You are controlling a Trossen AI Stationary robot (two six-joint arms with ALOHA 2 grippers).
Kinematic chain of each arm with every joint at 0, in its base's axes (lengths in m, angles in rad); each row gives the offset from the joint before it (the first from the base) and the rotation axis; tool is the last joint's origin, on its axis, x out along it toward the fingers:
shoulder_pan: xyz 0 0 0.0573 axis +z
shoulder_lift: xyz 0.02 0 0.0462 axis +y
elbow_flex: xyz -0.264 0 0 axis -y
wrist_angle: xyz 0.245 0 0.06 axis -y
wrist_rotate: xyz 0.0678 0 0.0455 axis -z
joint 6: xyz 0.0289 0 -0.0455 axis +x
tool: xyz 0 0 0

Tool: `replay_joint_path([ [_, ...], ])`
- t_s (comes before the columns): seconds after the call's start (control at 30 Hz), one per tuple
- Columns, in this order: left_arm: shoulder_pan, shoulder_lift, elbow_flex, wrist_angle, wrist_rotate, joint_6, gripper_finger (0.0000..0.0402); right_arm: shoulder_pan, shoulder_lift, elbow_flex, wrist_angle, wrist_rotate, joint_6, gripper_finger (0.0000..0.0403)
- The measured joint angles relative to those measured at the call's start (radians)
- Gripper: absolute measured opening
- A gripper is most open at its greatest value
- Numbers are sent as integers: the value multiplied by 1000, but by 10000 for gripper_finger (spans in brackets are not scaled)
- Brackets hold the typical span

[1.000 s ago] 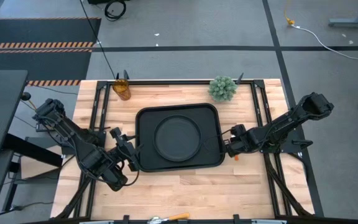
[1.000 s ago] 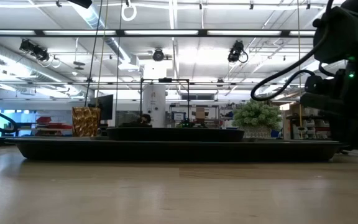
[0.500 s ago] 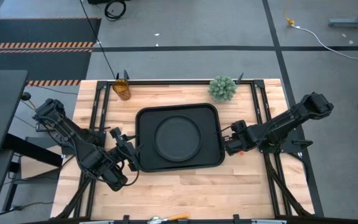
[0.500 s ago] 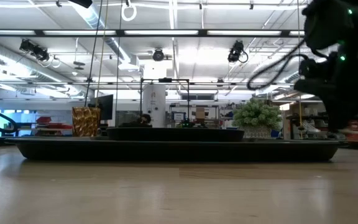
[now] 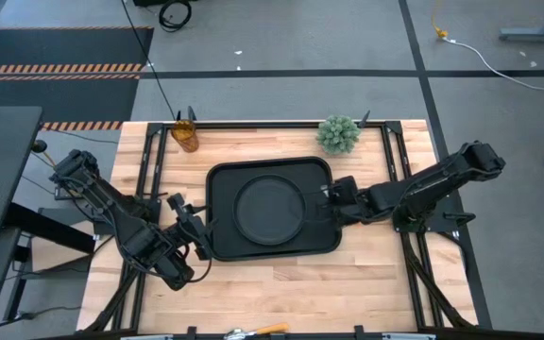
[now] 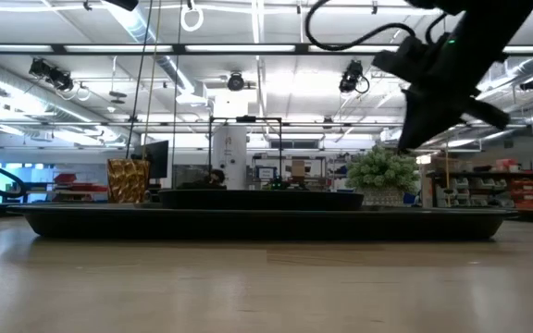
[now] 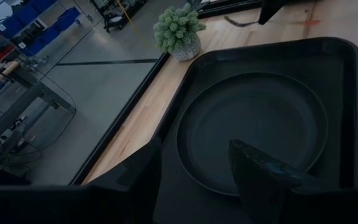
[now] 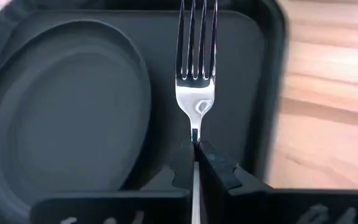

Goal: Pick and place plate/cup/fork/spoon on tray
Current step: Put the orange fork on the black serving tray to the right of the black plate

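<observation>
The right tool [image 5: 327, 195] has swung in from the bare wood just off the tray's right rim and now hangs above the right side of the tray [image 5: 321, 244], lifted clear of it in the level view. Its fingers are pressed together on the fork [image 8: 195, 74], pinching it low on the metal neck, so the silver tines stick out ahead over the strip of tray floor between the plate [image 5: 268, 208] and the right rim. The fork's handle runs back past the fingers toward the wrist.

The plate lies flat in the middle of the tray, which sits at the centre of the surface [image 5: 366, 293]. The cup [image 5: 186, 136] stands at the far left corner of the surface, well apart from the tray. A spiky green plant [image 5: 338, 134] stands at the far edge, just beyond the tray's far right corner.

The left tool [image 5: 195, 225] waits at the tray's left rim with its fingers [image 7: 253, 165] spread about halfway and holding nothing.

Bare wood runs along the whole near edge, and narrower bare strips flank the tray left and right.
</observation>
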Motion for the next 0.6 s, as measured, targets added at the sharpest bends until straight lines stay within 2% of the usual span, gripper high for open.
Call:
replay_joint_path([
  [0.13,0,0,0,14,-9,0,192,-42,68,0,125,16,-68,15],
  [0.3,1,0,0,35,-11,1,192,-106,209,0,269,-47,-151,16],
  [0.6,0,0,0,46,-10,15,192,-175,345,0,363,-130,-166,18],
])
